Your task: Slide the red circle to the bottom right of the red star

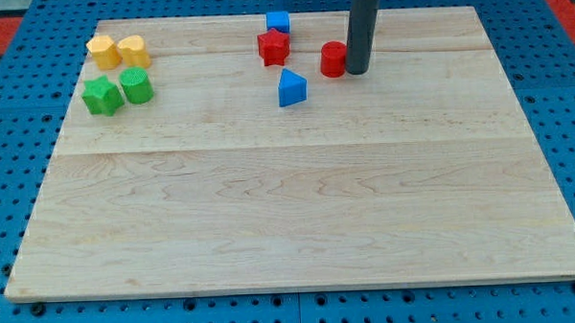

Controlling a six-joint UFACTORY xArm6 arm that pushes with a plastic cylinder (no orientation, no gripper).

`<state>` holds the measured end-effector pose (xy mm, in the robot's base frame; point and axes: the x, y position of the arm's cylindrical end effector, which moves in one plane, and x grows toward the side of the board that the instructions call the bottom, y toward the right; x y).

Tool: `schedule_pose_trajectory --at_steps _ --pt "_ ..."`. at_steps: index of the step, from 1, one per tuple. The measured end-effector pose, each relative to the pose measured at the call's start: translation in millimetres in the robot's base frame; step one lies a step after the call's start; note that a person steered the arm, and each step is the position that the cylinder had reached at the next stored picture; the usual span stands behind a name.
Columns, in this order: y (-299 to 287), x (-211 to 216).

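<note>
My tip (357, 71) touches the red circle (333, 59) at its 3 o'clock; red star (274, 47) at circle's 9 o'clock. No gripper fitted.

My tip (357, 71) touches the red circle's (333, 59) right; red star (274, 48) lies left.

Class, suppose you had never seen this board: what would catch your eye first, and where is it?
The dark rod at the view's top, my tip right beside the red circle on its right. Just left stand the red star, a blue cube above it and a blue triangle below. Far left cluster two yellow blocks and two green blocks.
</note>
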<state>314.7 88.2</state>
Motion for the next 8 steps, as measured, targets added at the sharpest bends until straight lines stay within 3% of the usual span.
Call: schedule_pose_trajectory --at_steps 1,2,4,5,6,8 --pt "25 -8" --pt "15 -23" --pt "-27 -8" --pt "-9 -28" --pt "-32 -32" --pt "-47 7"
